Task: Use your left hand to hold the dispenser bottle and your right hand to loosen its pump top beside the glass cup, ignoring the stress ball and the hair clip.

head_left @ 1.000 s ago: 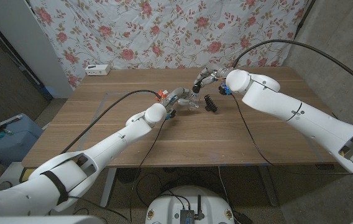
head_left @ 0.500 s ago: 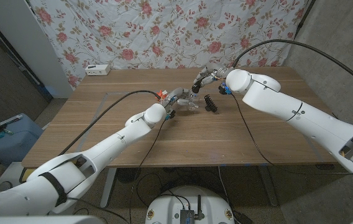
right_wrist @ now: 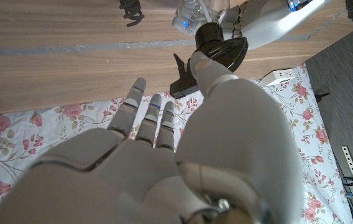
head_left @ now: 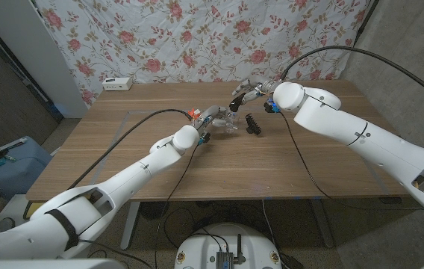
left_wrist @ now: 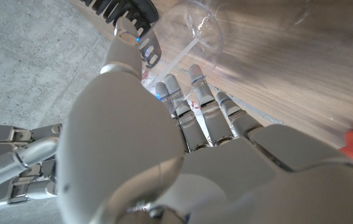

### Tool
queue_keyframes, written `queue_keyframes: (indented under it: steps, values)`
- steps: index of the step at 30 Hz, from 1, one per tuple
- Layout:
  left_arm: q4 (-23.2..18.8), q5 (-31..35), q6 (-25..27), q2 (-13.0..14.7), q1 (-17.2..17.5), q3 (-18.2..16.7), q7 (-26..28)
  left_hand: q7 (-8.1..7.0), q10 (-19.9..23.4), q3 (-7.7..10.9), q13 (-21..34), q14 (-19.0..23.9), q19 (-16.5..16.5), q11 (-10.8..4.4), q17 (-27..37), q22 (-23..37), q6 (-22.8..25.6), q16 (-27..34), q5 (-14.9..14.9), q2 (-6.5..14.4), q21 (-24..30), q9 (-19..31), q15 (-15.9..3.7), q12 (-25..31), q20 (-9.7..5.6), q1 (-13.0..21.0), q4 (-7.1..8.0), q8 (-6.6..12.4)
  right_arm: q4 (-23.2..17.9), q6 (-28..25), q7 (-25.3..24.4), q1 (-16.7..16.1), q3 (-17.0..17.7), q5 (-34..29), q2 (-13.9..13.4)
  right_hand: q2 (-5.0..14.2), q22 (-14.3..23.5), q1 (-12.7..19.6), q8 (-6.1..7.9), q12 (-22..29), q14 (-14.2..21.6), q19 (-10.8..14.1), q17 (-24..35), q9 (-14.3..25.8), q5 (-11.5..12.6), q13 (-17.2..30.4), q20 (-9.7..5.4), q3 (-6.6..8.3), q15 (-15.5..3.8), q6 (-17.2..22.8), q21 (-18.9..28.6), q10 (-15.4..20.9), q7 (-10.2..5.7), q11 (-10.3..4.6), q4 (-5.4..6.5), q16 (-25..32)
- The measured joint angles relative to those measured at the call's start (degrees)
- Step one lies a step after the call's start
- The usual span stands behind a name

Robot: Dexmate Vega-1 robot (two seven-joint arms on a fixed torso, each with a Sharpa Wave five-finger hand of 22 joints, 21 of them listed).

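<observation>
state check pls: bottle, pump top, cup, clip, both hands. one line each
dispenser bottle: clear, on the table, gripped by the left hand
pump top: black, on the bottle, right thumb at it
glass cup: not visible
hair clip: black, lying loose on the table
left hand: holds the bottle
right hand: fingers spread, grip on the pump unclear

No legible text, labels or signs.

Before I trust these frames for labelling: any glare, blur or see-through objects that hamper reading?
Head view: even light, sharp, but the clear dispenser bottle is tiny. Left wrist view: the bottle is see-through and faint. Right wrist view: the right hand looms large and soft.
</observation>
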Motion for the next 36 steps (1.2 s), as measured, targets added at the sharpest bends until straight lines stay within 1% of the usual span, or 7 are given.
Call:
queue_keyframes:
  steps: [3,8,18,22,25,27,36]
  values:
    - [0.0,0.1,-0.2,0.0,0.0,0.0,0.2,0.00,0.0,0.00,0.0,0.0,0.0,0.00,0.0,0.0,0.0,-0.1,0.0,0.0,0.0,0.0,0.00,0.0,0.00,0.0,0.00,-0.08,-0.6,-0.3,0.3,0.4,0.0,0.1,-0.4,-0.49,0.1,-0.9,-0.93,0.0,-0.5,-0.3,0.0,0.0,0.0,0.2,0.28,-0.65,0.49,-1.5,0.0,-0.7,0.10,0.70,0.65,0.0]
    - [0.1,0.2,-0.6,0.0,0.1,-0.1,0.5,0.00,0.0,0.00,0.0,0.0,0.0,0.00,-0.1,0.0,0.0,-0.2,0.0,0.0,0.0,0.0,0.00,0.0,0.00,0.0,0.00,-0.13,-1.8,-2.3,1.0,0.6,0.3,0.5,-1.0,-1.18,0.1,-3.5,-1.44,0.0,-0.7,-0.2,0.0,0.0,0.0,0.2,-0.25,-1.44,0.68,-2.1,0.0,-0.9,0.71,0.87,1.44,0.0]
    - [0.3,0.9,-1.5,-0.2,0.5,-0.4,2.2,0.00,0.0,-0.01,0.0,0.0,0.0,0.00,-0.2,0.0,0.0,-0.4,0.0,0.0,0.0,0.0,0.00,-0.2,0.00,0.0,0.01,0.01,-4.3,-4.6,0.3,0.4,1.5,1.3,-2.3,-1.64,0.1,-8.1,-2.96,0.5,-0.3,1.4,0.3,0.0,-0.4,0.4,-0.96,-3.23,0.58,-4.7,0.8,-0.3,3.73,1.65,2.76,-0.4]
    - [0.3,1.2,-2.0,-0.4,0.9,-0.5,3.2,0.00,0.0,-0.01,0.0,0.0,0.0,0.00,-0.3,0.0,0.0,-0.4,0.0,0.0,0.0,0.0,0.00,-0.3,0.00,0.0,0.01,0.01,-5.4,-6.0,-0.9,0.1,2.1,1.8,-2.5,-1.61,0.4,-10.7,-3.35,1.0,1.4,3.8,0.3,0.0,-0.4,0.4,-1.23,-4.12,0.61,-5.2,1.6,0.4,5.40,2.40,3.66,0.2]
    - [0.5,1.5,-2.2,-0.6,1.1,-0.5,3.8,0.00,0.0,-0.01,0.0,0.0,0.0,0.00,-0.3,0.0,0.0,-0.3,0.0,0.0,0.0,0.0,0.00,-0.3,0.00,0.0,0.01,0.00,-6.0,-7.2,-1.6,0.0,2.3,2.0,-2.6,-1.46,0.4,-13.4,-3.76,1.8,3.4,6.5,0.5,0.1,-0.4,0.6,-1.09,-5.03,1.03,-5.3,2.5,1.9,7.03,2.50,4.56,0.9]
    - [0.6,1.7,-2.4,-0.8,1.2,-0.6,4.4,0.00,0.0,-0.01,0.0,0.0,0.0,0.00,-0.3,0.0,0.0,-0.2,0.0,0.0,0.0,0.0,0.00,-0.3,0.00,0.0,0.01,0.00,-6.4,-8.1,-2.2,-0.1,2.5,2.3,-2.6,-1.31,0.4,-15.1,-4.07,2.1,4.4,8.1,0.5,0.2,-0.4,0.7,-0.86,-5.81,1.60,-5.6,2.9,2.6,8.36,3.08,5.13,1.1]
    - [1.4,2.5,-3.4,-1.5,1.5,-0.7,6.6,0.00,0.0,0.17,0.0,0.0,0.0,0.00,-0.2,0.0,0.0,-0.2,0.0,0.0,0.0,0.0,0.00,-0.3,0.00,0.0,-0.17,-0.03,-7.8,-9.9,-5.5,-1.0,3.1,3.1,-2.6,-1.81,0.7,-22.2,-4.58,2.9,7.3,11.8,0.4,0.4,-0.4,1.0,-0.49,-8.80,2.68,-6.8,3.6,4.8,12.40,4.13,7.38,1.8]
